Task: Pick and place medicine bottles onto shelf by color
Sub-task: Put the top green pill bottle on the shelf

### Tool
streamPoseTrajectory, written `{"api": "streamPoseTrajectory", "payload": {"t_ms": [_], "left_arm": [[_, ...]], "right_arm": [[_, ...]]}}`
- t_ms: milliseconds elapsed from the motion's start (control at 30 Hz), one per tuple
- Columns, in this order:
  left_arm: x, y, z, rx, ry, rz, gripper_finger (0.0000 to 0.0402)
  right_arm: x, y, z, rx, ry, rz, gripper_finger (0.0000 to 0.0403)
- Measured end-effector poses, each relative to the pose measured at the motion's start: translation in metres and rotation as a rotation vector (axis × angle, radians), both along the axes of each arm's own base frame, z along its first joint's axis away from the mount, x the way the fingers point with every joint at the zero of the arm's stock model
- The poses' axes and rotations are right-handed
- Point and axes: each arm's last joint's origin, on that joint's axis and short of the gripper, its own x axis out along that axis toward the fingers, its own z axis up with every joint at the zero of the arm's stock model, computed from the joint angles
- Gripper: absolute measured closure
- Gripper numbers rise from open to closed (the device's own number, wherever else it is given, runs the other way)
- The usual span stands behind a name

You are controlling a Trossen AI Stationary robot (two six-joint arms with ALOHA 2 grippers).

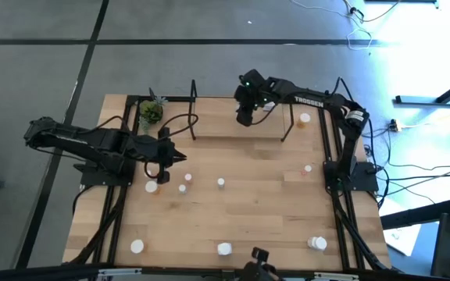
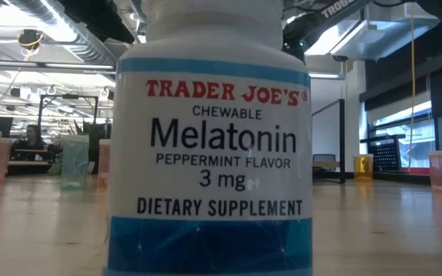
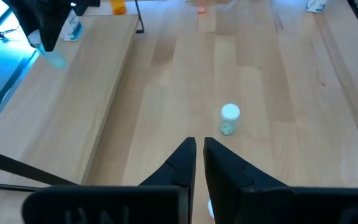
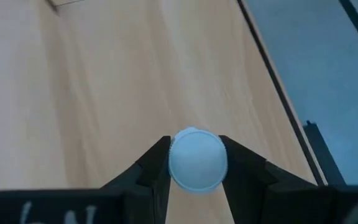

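A wooden table (image 1: pixel 248 218) is seen under both arms, with bottles spread over its near half. A white-capped bottle (image 4: pixel 197 159) is held tight by the right gripper (image 4: pixel 195 163) above the shelf (image 1: pixel 241 129) at the far edge (placing seems under way). It should next be lowered and let go. The left gripper (image 3: pixel 199 155), shut and empty, waits near the left edge.

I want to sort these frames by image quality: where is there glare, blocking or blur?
High view: daylight washes out the top right corner. Low view: the melatonin bottle fills the frame, hiding most of the table; bright windows right. Right wrist view: right gripper shut on a white cap, slightly soft.
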Motion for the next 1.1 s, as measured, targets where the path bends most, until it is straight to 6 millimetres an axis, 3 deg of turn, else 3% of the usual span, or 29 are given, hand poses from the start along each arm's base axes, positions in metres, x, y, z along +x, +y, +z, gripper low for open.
{"api": "streamPoseTrajectory", "payload": {"t_ms": [167, 767, 1100], "left_arm": [[0.0, 0.0, 0.0, 0.0, 0.0, 0.0, 0.0374], [0.0, 0.0, 0.0, 0.0, 0.0, -0.001, 0.0374], [0.0, 0.0, 0.0, 0.0, 0.0, -0.001, 0.0374]], "right_arm": [[-0.009, -0.009, -0.011, -0.01, 0.006, -0.106, 0.0281], [-0.019, -0.014, -0.012, -0.042, 0.07, -0.497, 0.0281], [-0.019, -0.013, -0.012, -0.029, 0.066, -0.494, 0.0281]]}}
